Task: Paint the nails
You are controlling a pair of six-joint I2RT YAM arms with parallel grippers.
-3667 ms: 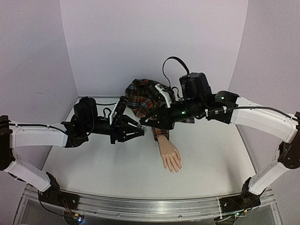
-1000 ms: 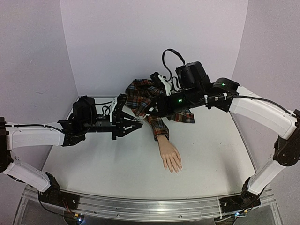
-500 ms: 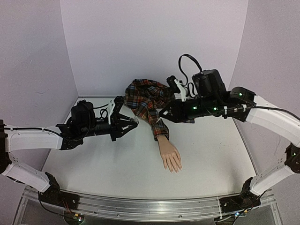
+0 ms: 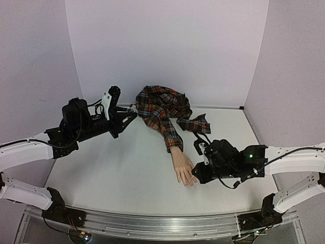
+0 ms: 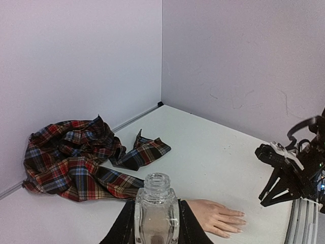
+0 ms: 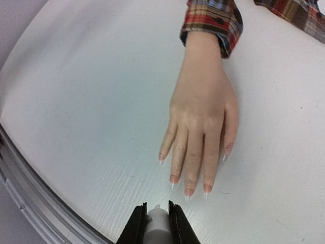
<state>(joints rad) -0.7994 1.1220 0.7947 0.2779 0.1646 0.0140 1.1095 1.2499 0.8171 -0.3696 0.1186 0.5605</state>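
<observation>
The pale mannequin hand (image 4: pixel 184 170) lies palm down at the table's middle and comes out of a red-blue plaid sleeve (image 4: pixel 163 113). Its nails (image 6: pixel 189 192) show in the right wrist view at the fingertips, pinkish with pale tips. My right gripper (image 6: pixel 157 219) is shut on a white brush cap (image 6: pixel 158 223), just short of the middle fingertips and low over the table. In the top view it (image 4: pixel 197 174) sits right of the hand. My left gripper (image 5: pixel 156 223) is shut on an open clear glass bottle (image 5: pixel 156 206), held upright at the back left (image 4: pixel 127 118).
The rest of the plaid shirt (image 5: pixel 71 157) is bunched against the back wall. The metal rail (image 6: pixel 30 203) of the table's front edge runs in front of my right gripper. Purple walls close in the back and both sides.
My right arm has swung from above the sleeve down to the front, right of the hand's fingertips. My left arm has drawn back and left with the bottle.
</observation>
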